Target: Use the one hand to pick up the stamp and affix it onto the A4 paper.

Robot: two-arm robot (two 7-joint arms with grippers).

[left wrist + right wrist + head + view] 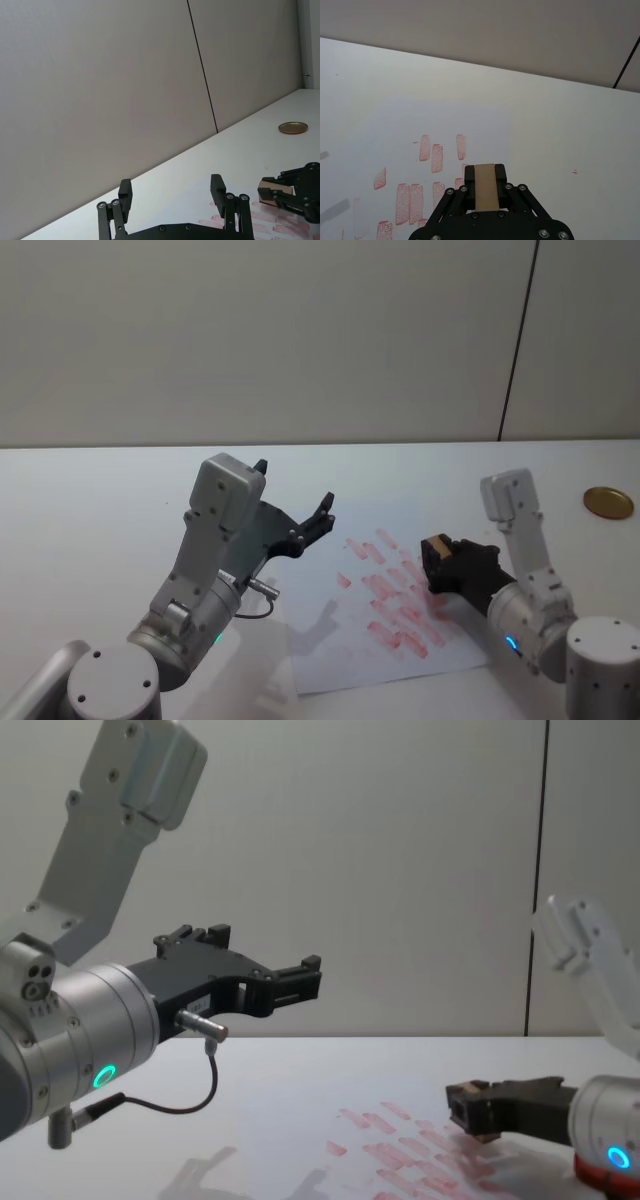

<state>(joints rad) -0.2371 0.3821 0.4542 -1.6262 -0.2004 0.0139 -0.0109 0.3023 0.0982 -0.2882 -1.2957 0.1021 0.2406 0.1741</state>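
My right gripper [437, 558] is shut on the stamp [434, 545], a small tan wooden block, and holds it a little above the right part of the A4 paper [330, 640]. The right wrist view has the stamp [485, 186] upright between the black fingers, with the paper [395, 130] and its rows of red marks below. From the chest, that gripper [462, 1105] hangs just over the red marks on the sheet [300, 1115]. My left gripper [295, 502] stands open and raised over the table's left half, well apart from the stamp; its fingers [218, 186] hold nothing.
A flat round brass-coloured ink pad lid [608, 502] lies at the far right of the white table [100, 500]. Something red [600, 1175] lies under the right wrist in the chest view. A grey wall stands behind the table.
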